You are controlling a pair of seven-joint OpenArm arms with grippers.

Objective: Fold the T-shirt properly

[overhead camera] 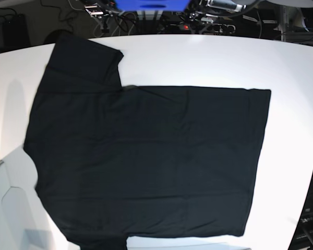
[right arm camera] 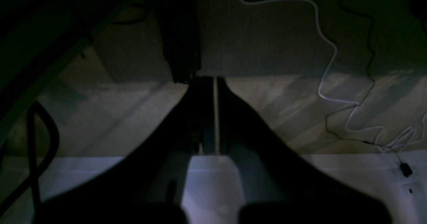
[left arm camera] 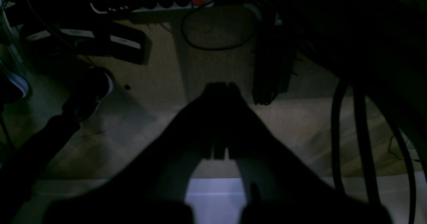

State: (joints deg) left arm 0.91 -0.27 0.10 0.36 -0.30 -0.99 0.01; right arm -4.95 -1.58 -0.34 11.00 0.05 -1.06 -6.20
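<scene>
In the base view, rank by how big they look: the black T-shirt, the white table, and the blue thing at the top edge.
1. White table, partly covered
2. T-shirt
3. Blue thing, far back and cropped, so unsure

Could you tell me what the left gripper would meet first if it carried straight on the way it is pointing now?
Probably the floor. The left gripper, shut, points down past a pale edge at carpet-like ground. The dark post and looped cable sit beside that line, though the dim picture leaves depth unclear.
</scene>
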